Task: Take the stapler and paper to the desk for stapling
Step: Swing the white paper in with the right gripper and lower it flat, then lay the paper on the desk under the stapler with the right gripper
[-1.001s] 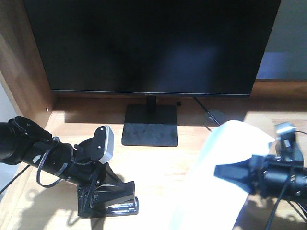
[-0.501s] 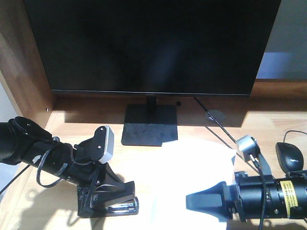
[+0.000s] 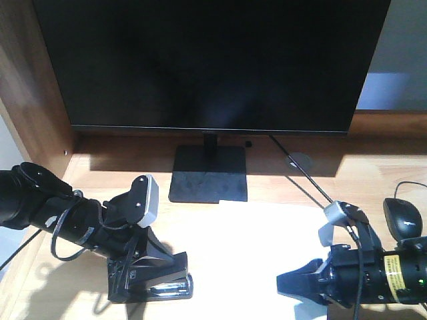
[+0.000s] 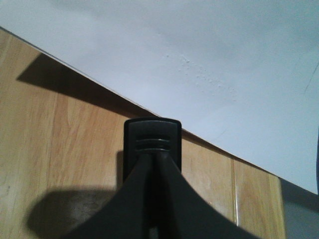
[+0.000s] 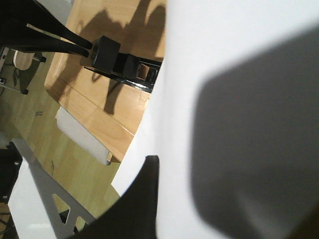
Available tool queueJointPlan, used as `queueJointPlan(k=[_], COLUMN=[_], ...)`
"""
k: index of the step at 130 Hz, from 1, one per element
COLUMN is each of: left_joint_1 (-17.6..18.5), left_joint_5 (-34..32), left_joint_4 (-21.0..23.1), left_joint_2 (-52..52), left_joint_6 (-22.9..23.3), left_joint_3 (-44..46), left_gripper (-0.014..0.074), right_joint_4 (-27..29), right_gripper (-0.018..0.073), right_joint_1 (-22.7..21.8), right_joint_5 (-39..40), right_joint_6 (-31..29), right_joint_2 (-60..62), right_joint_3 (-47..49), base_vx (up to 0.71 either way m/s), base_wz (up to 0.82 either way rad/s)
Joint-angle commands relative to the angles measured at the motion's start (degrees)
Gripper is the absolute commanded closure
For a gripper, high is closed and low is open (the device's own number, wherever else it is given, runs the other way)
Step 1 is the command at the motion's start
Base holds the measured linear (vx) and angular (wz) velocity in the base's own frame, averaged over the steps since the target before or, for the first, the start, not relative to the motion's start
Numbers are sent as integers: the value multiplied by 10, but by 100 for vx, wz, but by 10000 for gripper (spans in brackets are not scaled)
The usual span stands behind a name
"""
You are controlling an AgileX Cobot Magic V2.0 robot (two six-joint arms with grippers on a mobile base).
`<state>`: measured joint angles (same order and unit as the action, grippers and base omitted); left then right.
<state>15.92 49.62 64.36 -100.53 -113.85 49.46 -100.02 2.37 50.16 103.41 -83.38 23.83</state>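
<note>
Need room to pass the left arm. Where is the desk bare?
Bare desk lies between the side panel and the monitor stand. Crowded: stapler front left, paper front middle, cable and mouse right.

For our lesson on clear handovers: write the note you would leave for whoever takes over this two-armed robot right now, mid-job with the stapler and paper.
Left gripper: shut on the stapler, which appears to rest on the desk.
Right gripper: seems shut on the near edge of the paper. The sheet lies flat on the desk, right of the stapler.
Done: both things are at the desk.
Left: probably bring the paper and stapler together, then staple.
</note>
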Motion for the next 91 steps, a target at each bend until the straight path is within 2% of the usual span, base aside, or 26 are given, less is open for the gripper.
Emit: queueJointPlan(k=[1, 21, 33, 91], left_joint_1=[5, 5, 5, 5], left_joint_5=[20, 20, 20, 20], left_joint_4=[26, 26, 26, 26], left_joint_2=[22, 22, 22, 22], left_joint_6=[-1, -1, -1, -1], left_joint_3=[12, 12, 12, 12], left_gripper=[603, 603, 603, 603], right_joint_4=[45, 92, 102, 97], right_gripper=[562, 562, 562, 562], right_joint_1=[1, 1, 1, 2], right_joint_5=[13, 37, 61, 143], right_joint_6=[-37, -106, -124, -120], right_joint_2=[-16, -69, -90, -172], right_joint_3=[12, 15, 24, 86], base_vx=[0, 0, 0, 0], base_wz=[0, 0, 0, 0])
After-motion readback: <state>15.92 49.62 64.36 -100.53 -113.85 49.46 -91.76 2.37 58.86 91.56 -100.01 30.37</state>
